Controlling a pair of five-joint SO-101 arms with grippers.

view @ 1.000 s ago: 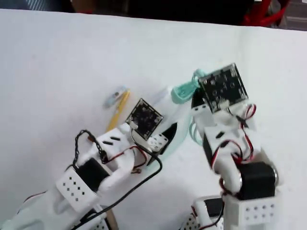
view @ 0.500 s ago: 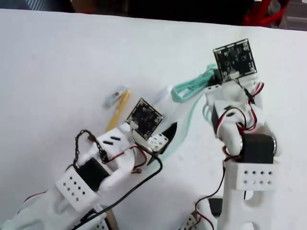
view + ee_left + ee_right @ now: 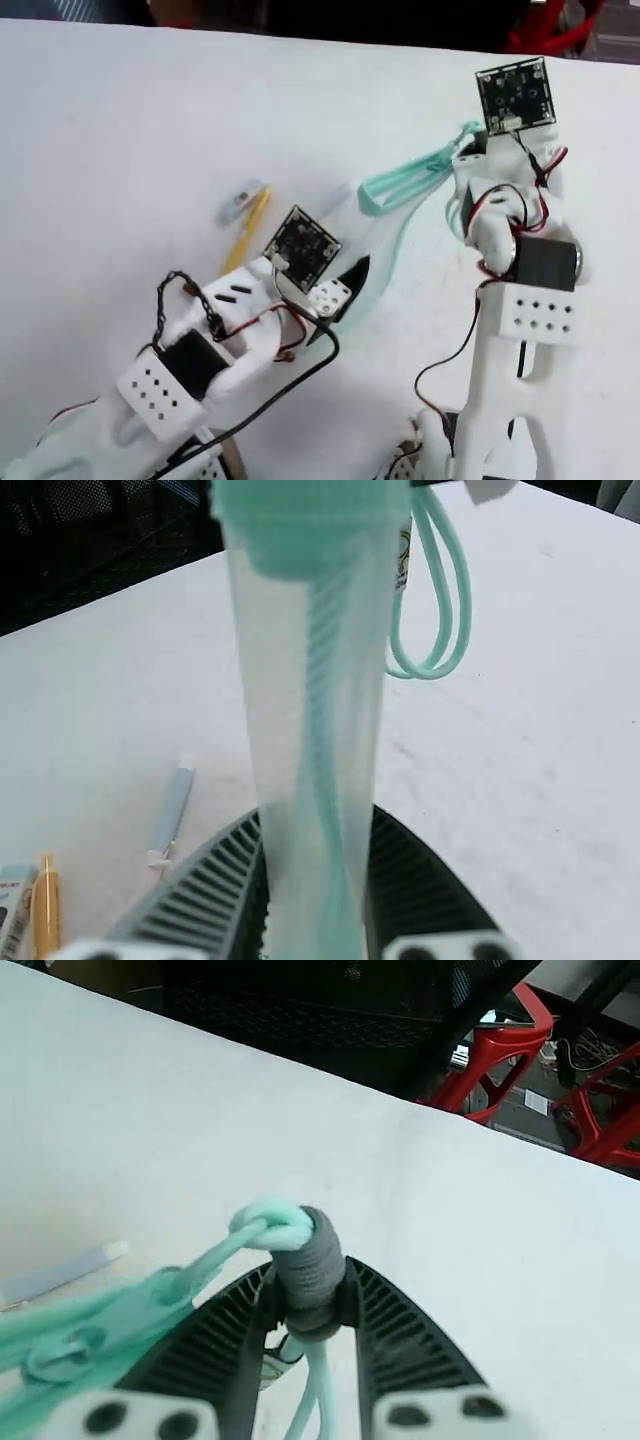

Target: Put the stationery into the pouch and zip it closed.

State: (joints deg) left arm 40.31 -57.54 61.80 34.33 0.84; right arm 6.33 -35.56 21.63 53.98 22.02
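The right gripper (image 3: pixel 305 1295) is clamped on the grey wound binding (image 3: pixel 305 1255) that ties off the mint-green cord loop (image 3: pixel 150 1300) of the narrow, translucent soft-plastic pouch (image 3: pixel 372 238). Over the last second this gripper (image 3: pixel 470 150) has travelled away from the pouch, from just beside its loop end to well clear of it. The cord loop (image 3: pixel 405 185), bunched against the pouch a second ago, is now drawn out long and nearly straight between pouch and gripper. The left gripper (image 3: pixel 315 825) has not shifted. Its jaws stay closed on the pouch's other end, one dark ridged finger on each side.

Seen from the left wrist, the pouch (image 3: pixel 310 680) is a slim clear sleeve. A mint-green zip (image 3: pixel 325 730) runs down its middle, and a mint-green band caps the far end, where the cord loop (image 3: pixel 430 600) hangs off. In the high view it spans between the two grippers over the white table (image 3: pixel 120 120), with the left gripper (image 3: pixel 340 290) at its near end. Whether the zip is open or shut cannot be told.

Outside the pouch, on the left arm's side, a yellow pencil (image 3: pixel 245 235) lies with a small blue-and-white piece (image 3: pixel 240 203) just beside its far end. Both are where they were. A pale blue stick (image 3: pixel 172 810) lies nearer the pouch.
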